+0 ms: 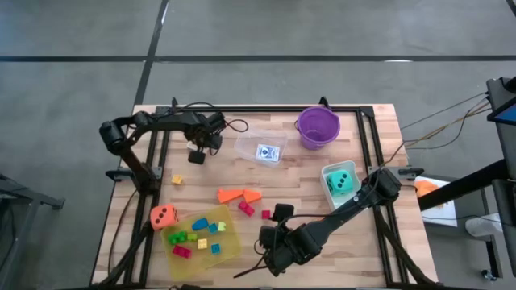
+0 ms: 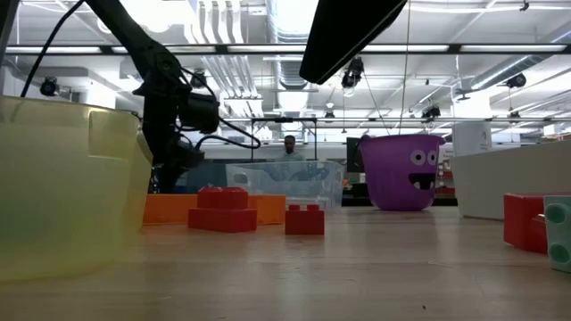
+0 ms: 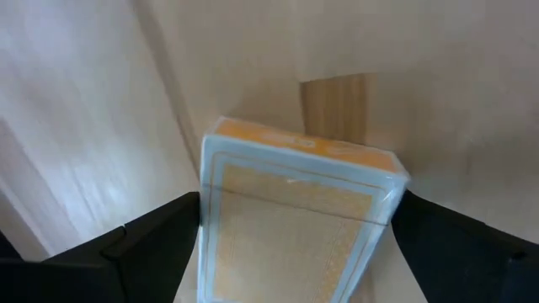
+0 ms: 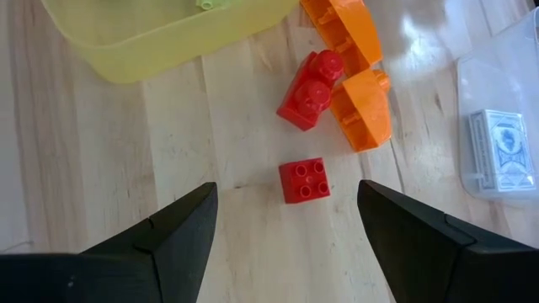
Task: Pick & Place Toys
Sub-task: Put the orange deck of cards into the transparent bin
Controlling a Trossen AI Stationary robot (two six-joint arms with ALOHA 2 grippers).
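Left claw clamped on an orange-backed card pack (image 3: pixel 295 223); I read no lettering on it.
My left gripper (image 1: pixel 197 153) sits at ten o'clock; right gripper (image 4: pixel 286 223), fingers apart, hovers at six o'clock over a small red square plastic brick (image 4: pixel 304 180).

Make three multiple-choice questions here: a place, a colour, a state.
1. Where is the blue-printed card pack? A. in the clear tub B. in the purple bucket C. on bare tabletop
2. What colour is the die beside the yellow tray? A. teal B. orange C. pink
3. How is the right gripper? A. shut on a wedge B. open over a red brick C. shut on a die
Key: 1 A, it lies inside the tub. 2 B, plainly orange. 3 B, fingers apart, brick between them.
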